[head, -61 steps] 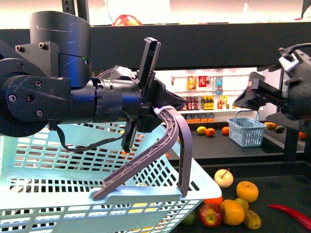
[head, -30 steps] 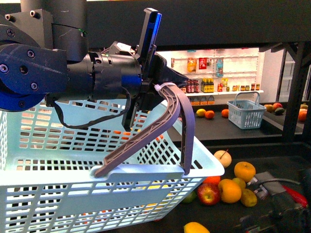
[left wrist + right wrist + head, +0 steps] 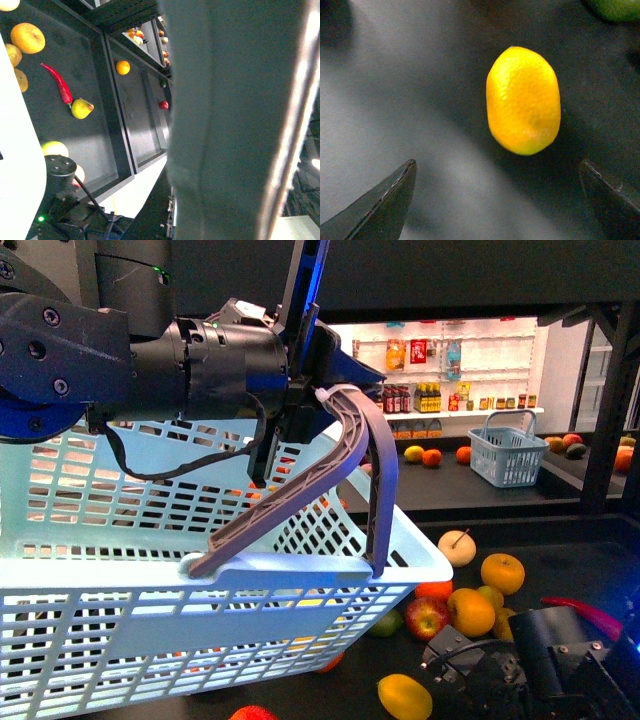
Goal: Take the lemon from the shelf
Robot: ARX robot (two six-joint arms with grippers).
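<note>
The lemon (image 3: 404,697) lies on the black shelf tier (image 3: 570,555), near its front edge. In the right wrist view the lemon (image 3: 523,100) is yellow and oval, on the dark surface just beyond my right gripper (image 3: 497,165). That gripper is open, with its fingertips (image 3: 395,195) wide on either side and nothing between them. From the front, my right gripper (image 3: 450,665) sits low, close to the right of the lemon. My left gripper (image 3: 318,405) is shut on the grey basket handle (image 3: 350,455) and holds the pale basket (image 3: 200,580) up. That handle (image 3: 225,120) fills the left wrist view.
A pile of oranges (image 3: 470,612), a red apple (image 3: 427,618) and a pale apple (image 3: 458,547) lies behind the lemon. A red chili (image 3: 585,612) is to the right. A small blue basket (image 3: 507,462) stands on the far tier. A black upright (image 3: 608,410) rises at right.
My right arm has come down from the upper right to the tier beside the lemon. The left arm and basket have shifted a little, still holding the handle.
</note>
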